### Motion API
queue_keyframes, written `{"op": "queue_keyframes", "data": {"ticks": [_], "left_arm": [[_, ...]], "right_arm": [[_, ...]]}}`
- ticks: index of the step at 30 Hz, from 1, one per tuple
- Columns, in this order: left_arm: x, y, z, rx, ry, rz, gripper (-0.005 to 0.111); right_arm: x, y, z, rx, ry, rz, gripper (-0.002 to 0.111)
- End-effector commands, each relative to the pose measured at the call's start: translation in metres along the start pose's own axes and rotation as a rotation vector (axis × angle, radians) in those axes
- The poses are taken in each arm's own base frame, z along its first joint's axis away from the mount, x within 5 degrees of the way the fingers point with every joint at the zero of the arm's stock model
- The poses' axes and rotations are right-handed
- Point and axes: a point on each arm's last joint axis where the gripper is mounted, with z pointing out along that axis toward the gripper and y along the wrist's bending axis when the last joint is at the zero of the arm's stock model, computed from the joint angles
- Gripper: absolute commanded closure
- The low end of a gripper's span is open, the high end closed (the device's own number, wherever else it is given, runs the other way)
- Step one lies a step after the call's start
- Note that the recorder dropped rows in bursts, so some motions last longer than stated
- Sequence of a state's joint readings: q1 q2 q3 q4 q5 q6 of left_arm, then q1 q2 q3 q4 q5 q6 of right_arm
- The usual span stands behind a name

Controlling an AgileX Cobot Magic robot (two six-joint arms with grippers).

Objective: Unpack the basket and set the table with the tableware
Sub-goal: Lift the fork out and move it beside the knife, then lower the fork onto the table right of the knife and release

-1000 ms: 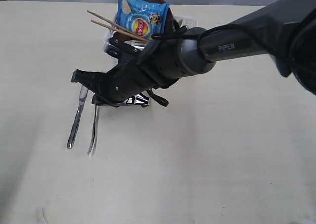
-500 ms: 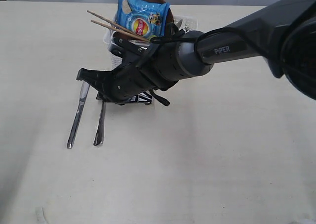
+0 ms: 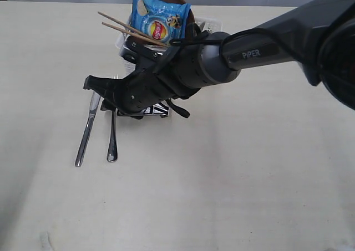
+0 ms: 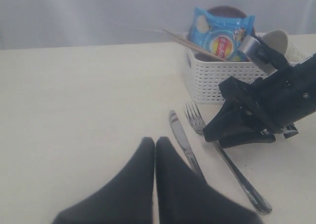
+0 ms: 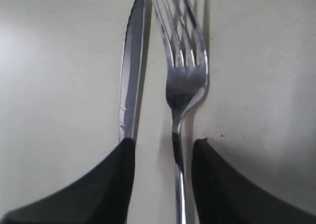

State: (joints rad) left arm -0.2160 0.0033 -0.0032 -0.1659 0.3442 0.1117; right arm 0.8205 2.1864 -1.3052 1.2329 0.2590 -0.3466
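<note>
Rt arm (image 3: 266,49) is seen as a smooth dark-grey tube marked "PIPER" in white, joined to a rounder black wrist section w/ a finely dimpled surface, along which a thin black cable (image 3: 191,39) is looped. Rt tool (image 3: 97,93) is matte black w/ a small pale screw dot on its body, and its fingers (image 5: 98,184) are tapered to blunt, smooth wedges. L tool (image 4: 150,146) is made up of two plain matte-black wedge fingers of the same shape.

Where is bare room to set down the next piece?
Free: cream-white tabletop left of the steel knife, and the wide stretch right of the steel fork. Crowded: between these and the white perforated plastic basket, where the black right pincer hovers.
</note>
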Motion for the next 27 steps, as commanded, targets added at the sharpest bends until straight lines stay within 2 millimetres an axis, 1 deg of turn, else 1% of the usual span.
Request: {"op": "queue_keyframes", "data": {"ticks": [1,8,15,27], "left_arm": [[0.001,0.000,0.000,0.005,-0.001,0.001,0.107],[0.001,0.000,0.000,0.005,-0.001,0.005,0.107],[0.001,0.000,0.000,0.005,-0.001,0.005,0.107],[0.001,0.000,0.000,0.005,-0.001,0.005,0.107]], "right_arm": [[0.009,-0.001,0.000,-0.014,0.105,-0.060,0.070],[0.018,-0.008,-0.002,0.055,0.208,-0.142,0.070],[0.030,-0.011,-0.006,0.070,0.349,-0.162,0.070],[0.039,-0.014,-0.009,0.111,0.441,-0.186,0.070]]}}
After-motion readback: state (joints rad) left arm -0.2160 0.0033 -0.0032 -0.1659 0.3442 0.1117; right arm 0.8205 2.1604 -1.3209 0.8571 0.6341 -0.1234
